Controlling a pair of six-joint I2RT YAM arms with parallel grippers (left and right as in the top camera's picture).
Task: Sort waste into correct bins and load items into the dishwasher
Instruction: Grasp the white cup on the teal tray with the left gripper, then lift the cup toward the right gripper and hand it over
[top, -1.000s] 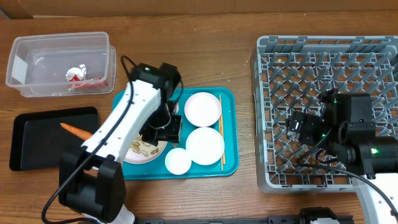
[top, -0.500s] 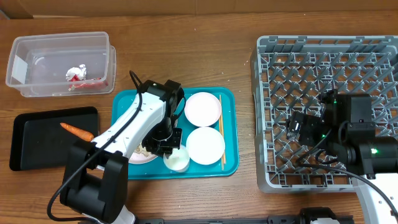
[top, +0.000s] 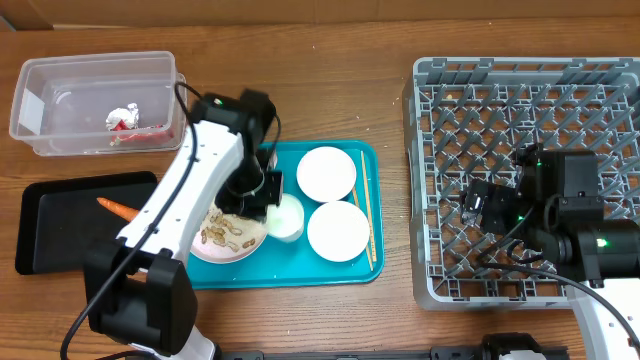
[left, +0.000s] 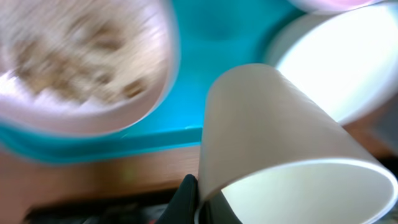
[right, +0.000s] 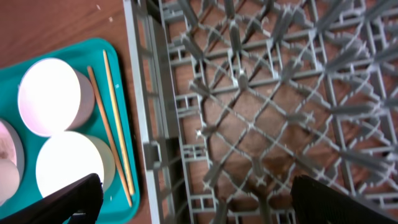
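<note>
Left arm at the teal tray: the small white cup (top: 286, 217) is gripped by its rim in the left end effector (top: 266, 196), whose jaws are clenched on it. The cup is held tilted above the teal tray (top: 300, 272), its open mouth turned toward the wrist camera. Just beside it, on the tray's left side, a white plate (top: 232, 254) is seen carrying tan food scraps (top: 228, 236); in the left wrist view both are blurred.

To the right of the cup, two white bowls are set on the same tray, the far bowl (top: 326, 172) above the near bowl (top: 338, 231) in the overhead view. A pair of wooden chopsticks (top: 366, 205) is laid lengthwise along the tray's right edge, just beside the bowls.

At the far left of the table (top: 320, 80), a clear tub (top: 75, 95) is shown holding a foil wad (top: 125, 117) and a red wrapper (top: 150, 133). Below it, an orange carrot (top: 122, 210) is laid in the black tray (top: 60, 235).

The grey rack (top: 530, 100) is placed at the right of the table, close beside the teal tray. The right end effector (top: 482, 205) is held over the rack's lattice base, released, its fingers (right: 68, 199) spread wide with nothing gripped between them.
</note>
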